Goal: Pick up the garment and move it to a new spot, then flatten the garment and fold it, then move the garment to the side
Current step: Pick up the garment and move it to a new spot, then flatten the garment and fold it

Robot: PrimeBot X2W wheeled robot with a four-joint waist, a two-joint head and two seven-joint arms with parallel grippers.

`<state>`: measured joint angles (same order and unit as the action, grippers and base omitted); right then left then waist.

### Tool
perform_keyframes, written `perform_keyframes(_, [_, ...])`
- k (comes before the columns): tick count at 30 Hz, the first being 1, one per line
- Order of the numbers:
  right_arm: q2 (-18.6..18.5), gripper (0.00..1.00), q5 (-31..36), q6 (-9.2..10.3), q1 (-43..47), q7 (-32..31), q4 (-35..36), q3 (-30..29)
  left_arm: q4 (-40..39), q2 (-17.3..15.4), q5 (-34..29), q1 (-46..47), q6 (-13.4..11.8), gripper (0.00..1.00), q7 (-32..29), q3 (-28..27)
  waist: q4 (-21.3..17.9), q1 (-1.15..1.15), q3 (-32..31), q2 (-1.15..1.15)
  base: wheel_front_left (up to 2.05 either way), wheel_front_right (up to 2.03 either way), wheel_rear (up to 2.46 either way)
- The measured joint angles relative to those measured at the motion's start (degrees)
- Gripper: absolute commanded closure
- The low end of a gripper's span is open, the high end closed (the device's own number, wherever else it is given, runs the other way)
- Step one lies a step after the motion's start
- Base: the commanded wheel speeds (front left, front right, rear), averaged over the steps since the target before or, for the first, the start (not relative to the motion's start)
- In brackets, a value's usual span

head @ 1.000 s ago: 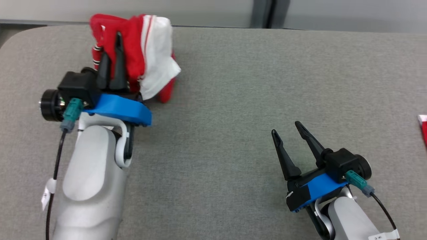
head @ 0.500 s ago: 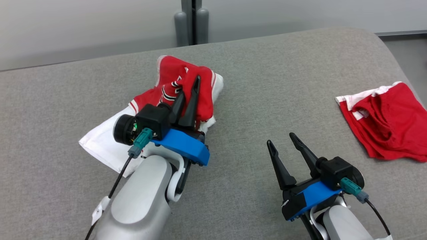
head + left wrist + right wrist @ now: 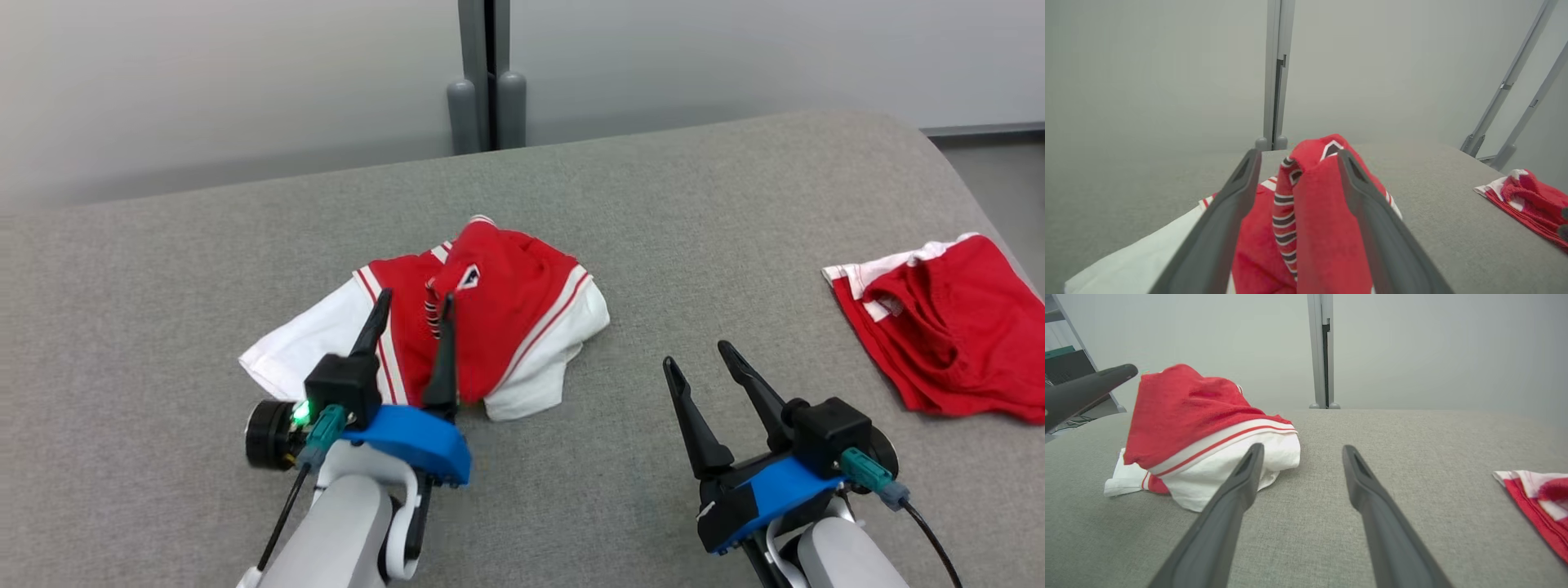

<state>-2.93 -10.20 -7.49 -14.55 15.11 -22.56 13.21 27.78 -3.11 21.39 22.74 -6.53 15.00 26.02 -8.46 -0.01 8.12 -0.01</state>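
Note:
The garment (image 3: 498, 318), red with white panels and striped trim, lies crumpled in a heap on the grey table (image 3: 163, 286). My left gripper (image 3: 414, 302) is open at the heap's near side, its two fingers spread over the cloth. In the left wrist view a raised red fold of the garment (image 3: 1314, 212) stands between the open fingers (image 3: 1229, 212) without being pinched. My right gripper (image 3: 698, 355) is open to the right of the heap, over bare table, with nothing between its fingers. From the right wrist the garment (image 3: 1188, 416) shows ahead and left of that gripper (image 3: 1300, 449).
A second red and white garment (image 3: 939, 327) lies near the table's right edge, also seen as a red garment (image 3: 1527, 200) at the right of the left wrist view. A grey post (image 3: 486, 77) rises behind the table's far edge against a pale wall.
My left gripper has opened and let go of the garment, which has slumped onto the table. The head view has shifted. The right gripper stays open.

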Motion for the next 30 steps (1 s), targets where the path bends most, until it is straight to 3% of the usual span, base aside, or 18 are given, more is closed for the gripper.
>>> perform_keyframes(7, [0.03,0.00,-0.03,0.00,1.76,0.00,-0.67,-0.97,-3.02,-2.21,-4.80,-9.82,-0.82,0.00,0.04,-8.96,2.77,0.00,-3.70,0.00,0.00,0.00,0.00])
perform_keyframes(15, [0.05,0.00,0.23,0.00,4.81,0.00,-1.90,-2.68,-8.10,-1.37,-8.55,-21.80,-1.20,0.00,0.05,-17.46,4.98,-0.01,-7.21,0.00,0.00,0.00,0.00])
perform_keyframes(23, [0.04,0.00,1.87,0.00,6.00,0.00,-3.99,-5.25,-8.31,-0.11,-10.61,-24.38,1.05,0.00,0.05,-19.39,6.83,0.00,-7.45,0.00,0.00,0.00,0.00])
perform_keyframes(30, [0.02,0.00,5.83,0.00,3.38,0.00,-7.06,-7.25,-8.79,0.16,-10.67,-22.58,1.96,0.00,0.05,-16.78,9.16,0.01,-4.86,0.01,0.00,0.00,0.00])
